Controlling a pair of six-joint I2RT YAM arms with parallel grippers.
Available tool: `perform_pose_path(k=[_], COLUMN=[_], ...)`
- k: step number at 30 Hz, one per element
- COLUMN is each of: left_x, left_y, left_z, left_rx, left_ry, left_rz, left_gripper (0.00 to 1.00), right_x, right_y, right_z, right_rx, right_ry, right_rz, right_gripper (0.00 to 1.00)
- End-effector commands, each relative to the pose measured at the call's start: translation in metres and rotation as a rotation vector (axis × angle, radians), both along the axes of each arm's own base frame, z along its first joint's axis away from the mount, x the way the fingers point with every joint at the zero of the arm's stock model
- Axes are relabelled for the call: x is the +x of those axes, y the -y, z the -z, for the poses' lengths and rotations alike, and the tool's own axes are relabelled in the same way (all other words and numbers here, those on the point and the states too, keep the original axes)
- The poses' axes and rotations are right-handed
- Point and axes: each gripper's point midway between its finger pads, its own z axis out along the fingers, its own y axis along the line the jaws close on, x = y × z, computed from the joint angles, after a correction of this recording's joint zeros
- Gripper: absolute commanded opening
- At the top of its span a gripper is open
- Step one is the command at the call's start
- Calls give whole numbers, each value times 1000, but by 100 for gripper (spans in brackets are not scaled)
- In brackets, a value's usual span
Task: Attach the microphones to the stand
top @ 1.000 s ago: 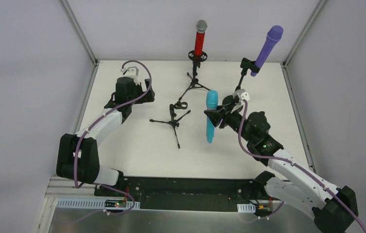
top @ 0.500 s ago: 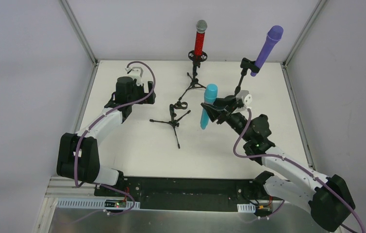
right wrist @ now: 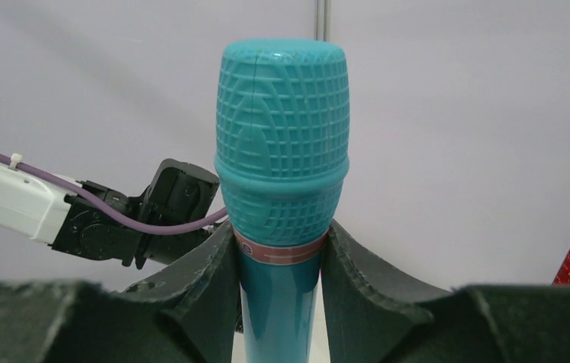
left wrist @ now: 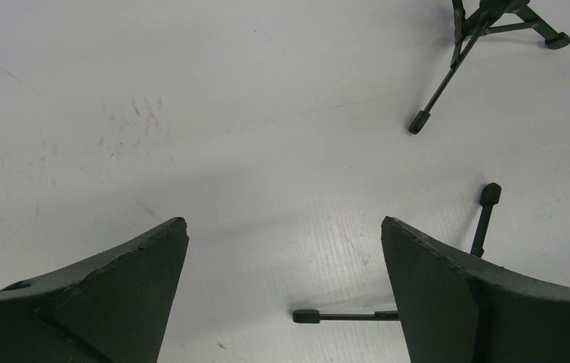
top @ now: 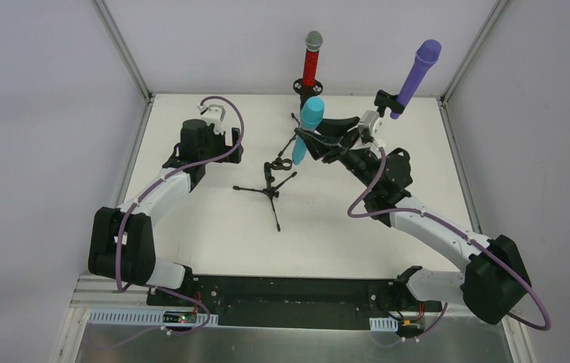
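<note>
My right gripper point(top: 314, 141) is shut on the cyan microphone point(top: 306, 128), just below its pink ring point(right wrist: 280, 252). It holds it nearly upright, a little above and right of the empty black tripod stand point(top: 271, 180) at mid-table. The red microphone point(top: 311, 60) with a silver mesh head sits upright in the rear stand. The purple microphone point(top: 416, 76) sits tilted in the right rear stand. My left gripper point(top: 229, 144) is open and empty, low over the table left of the stands; in the left wrist view four tripod feet point(left wrist: 418, 123) show.
White walls and metal frame posts point(top: 125, 51) enclose the table on three sides. The rear stand's tripod legs point(top: 305, 132) spread just behind the cyan microphone. A black base rail point(top: 297, 291) runs along the near edge.
My right arm has swung the cyan microphone left and toward the back, from right of the empty stand to just above its clip. The left arm has barely moved.
</note>
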Motion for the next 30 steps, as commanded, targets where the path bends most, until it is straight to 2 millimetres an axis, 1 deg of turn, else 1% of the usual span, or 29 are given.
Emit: perform_pose_path(k=[1, 4, 10, 14, 20, 30], left_x=[7, 7, 7, 7, 7, 8], left_y=[4, 4, 4, 4, 3, 4], left_z=[-21, -22, -24, -25, -23, -22], left_rx=[-23, -20, -16, -14, -8, -2], left_ry=[51, 56, 65, 68, 66, 65], left_rz=[25, 28, 29, 32, 31, 39], left_gripper=[99, 99, 99, 99, 99, 99], right_x=[-8, -1, 8, 14, 22, 25], right_y=[-2, -8, -19, -23, -23, -22], right_z=[-54, -57, -56, -47, -34, -12], right_rx=[110, 124, 126, 110, 96, 75], right_ry=[170, 186, 178, 160, 134, 91], right_rz=[-39, -46, -65, -63, -37, -19], right_gripper=[0, 0, 0, 0, 0, 0])
